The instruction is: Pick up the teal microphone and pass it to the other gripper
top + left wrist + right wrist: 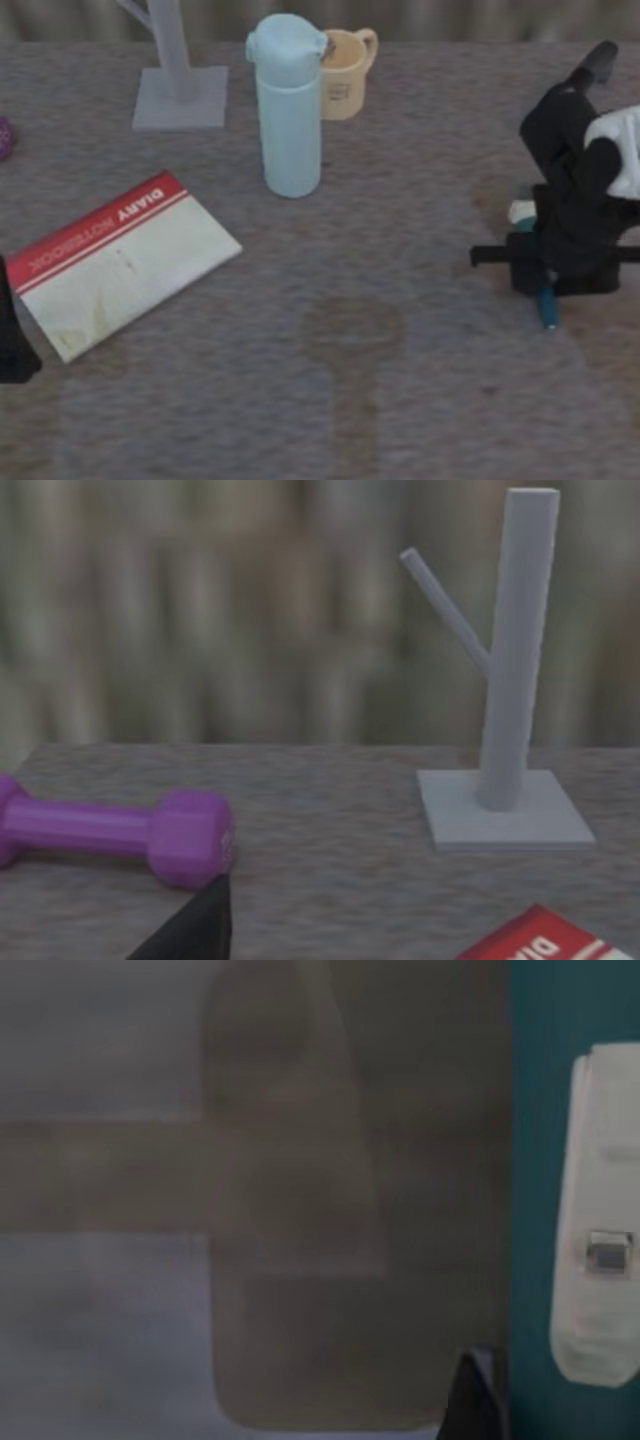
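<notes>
Slim teal plastic microphone (548, 308) — light, rigid, probably slippery; grasp mid-handle. Right gripper (545, 262) over it — finger state indiscernible.

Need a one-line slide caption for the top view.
Right claw down over the teal microphone at table right; left claw parked at left edge.

The grey table (400, 400) bears a notebook (120, 265), bottle (290, 110), mug (348, 72), stand (180, 95), dumbbell (120, 830) and microphone (545, 300)

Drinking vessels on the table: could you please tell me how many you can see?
2. A tall pale blue flask stands upright at the table's far middle; a yellow ceramic mug stands close behind it, to its right. The right arm may hide others.
</notes>
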